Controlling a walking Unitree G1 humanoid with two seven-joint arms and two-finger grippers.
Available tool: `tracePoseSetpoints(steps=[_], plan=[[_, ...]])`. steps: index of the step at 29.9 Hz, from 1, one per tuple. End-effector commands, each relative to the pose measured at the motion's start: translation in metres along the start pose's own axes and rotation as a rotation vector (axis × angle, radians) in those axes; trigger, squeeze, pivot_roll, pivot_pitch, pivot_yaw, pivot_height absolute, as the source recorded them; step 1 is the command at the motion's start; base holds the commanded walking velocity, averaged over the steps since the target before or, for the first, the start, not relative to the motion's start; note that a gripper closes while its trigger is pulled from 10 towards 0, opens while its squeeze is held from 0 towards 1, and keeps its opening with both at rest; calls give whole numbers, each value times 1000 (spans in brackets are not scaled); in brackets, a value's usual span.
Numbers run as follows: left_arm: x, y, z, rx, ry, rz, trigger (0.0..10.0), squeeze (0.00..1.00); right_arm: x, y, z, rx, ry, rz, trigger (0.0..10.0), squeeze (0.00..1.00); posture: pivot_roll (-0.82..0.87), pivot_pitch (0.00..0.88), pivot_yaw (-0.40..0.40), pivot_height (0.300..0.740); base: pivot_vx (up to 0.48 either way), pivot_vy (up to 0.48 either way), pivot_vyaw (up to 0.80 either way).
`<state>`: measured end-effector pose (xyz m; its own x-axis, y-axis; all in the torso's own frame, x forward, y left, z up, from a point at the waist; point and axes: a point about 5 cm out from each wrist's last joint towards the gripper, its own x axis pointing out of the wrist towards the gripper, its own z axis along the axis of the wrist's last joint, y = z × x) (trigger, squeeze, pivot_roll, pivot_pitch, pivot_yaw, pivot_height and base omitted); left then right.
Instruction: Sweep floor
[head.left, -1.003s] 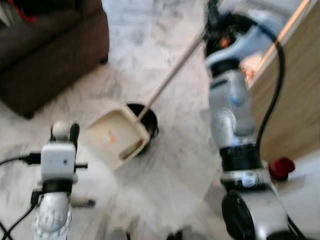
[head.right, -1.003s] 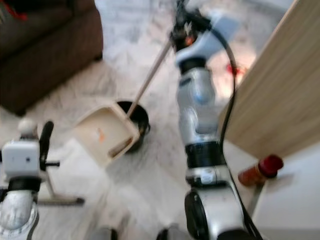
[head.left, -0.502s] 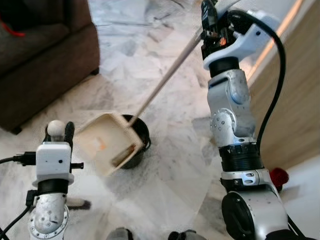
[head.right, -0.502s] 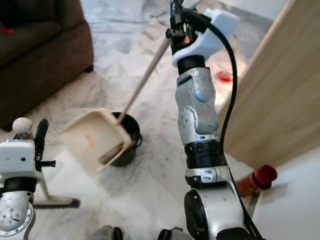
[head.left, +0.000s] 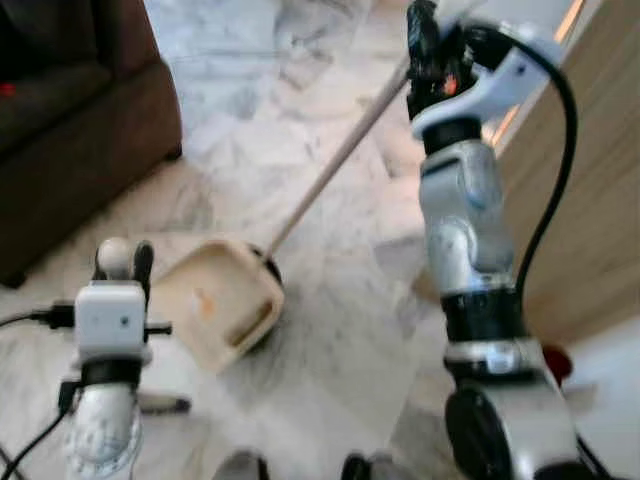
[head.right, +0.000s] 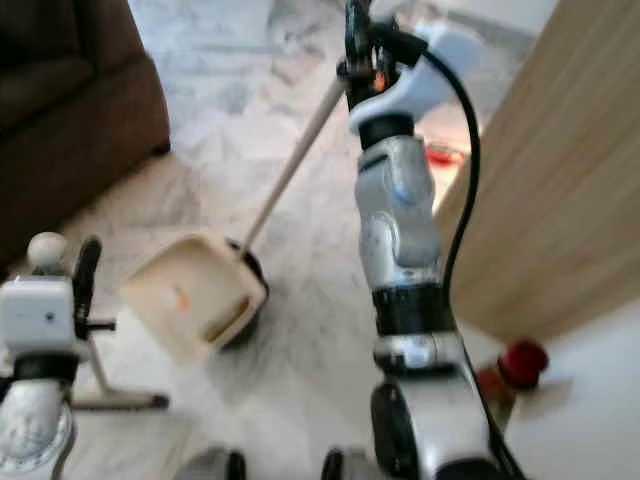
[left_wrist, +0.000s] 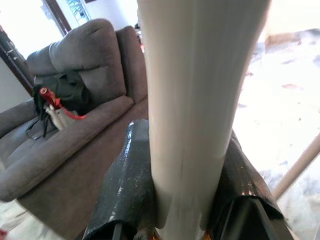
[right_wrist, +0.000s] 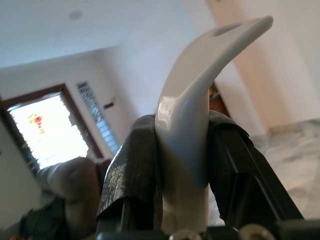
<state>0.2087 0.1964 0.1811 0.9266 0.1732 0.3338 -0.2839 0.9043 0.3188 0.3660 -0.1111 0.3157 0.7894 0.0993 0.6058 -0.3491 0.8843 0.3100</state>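
Observation:
A cream dustpan (head.left: 215, 305) on a long pale pole (head.left: 335, 160) hangs tilted over a black bin (head.left: 272, 272), hiding most of it. My right gripper (head.left: 425, 45) is raised high and shut on the pole's top end; in the right wrist view its fingers (right_wrist: 132, 165) clamp a white hooked handle tip (right_wrist: 200, 85). My left gripper (head.left: 125, 265) is low at the left, shut on a white broom handle (left_wrist: 192, 100) with a round knob (head.left: 112, 255) on top. The broom's foot (head.left: 160, 404) rests on the floor beside my left arm.
A dark brown sofa (head.left: 70, 130) fills the back left. A wooden panel (head.left: 590, 180) stands close on the right, with a red-topped object (head.right: 522, 362) at its foot and a small red thing (head.right: 443, 154) on the marble floor (head.left: 340, 340) behind it.
The camera has shifted and the picture is blurred. The dustpan has come down further over the black bin and now covers most of it. Both grippers keep their hold.

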Motion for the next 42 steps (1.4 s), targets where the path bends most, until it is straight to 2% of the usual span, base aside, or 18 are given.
tracePoseSetpoints(steps=[1,7,12,18,22,42], plan=[[0,5,7,16,-41,11,10000,0,6,12,17,-5,-81,45,10000,0,127,203,-50,740,304,0,0],[0,5,8,14,-44,10,10000,0,6,13,17,-9,-82,49,10000,0,126,203,-51,740,302,0,0],[0,5,8,18,-42,13,10000,0,6,16,16,-47,-78,79,10000,0,127,209,-52,740,304,0,104],[0,6,7,16,-42,13,10000,0,5,18,15,-36,-75,94,10000,0,128,211,-51,740,303,0,0],[0,6,7,17,-44,13,10000,0,5,19,15,-32,-73,105,10000,0,129,212,-51,740,302,0,800],[1,10,9,25,-58,24,10000,0,4,21,12,-15,-65,123,10000,0,137,211,-47,740,0,0,708]])
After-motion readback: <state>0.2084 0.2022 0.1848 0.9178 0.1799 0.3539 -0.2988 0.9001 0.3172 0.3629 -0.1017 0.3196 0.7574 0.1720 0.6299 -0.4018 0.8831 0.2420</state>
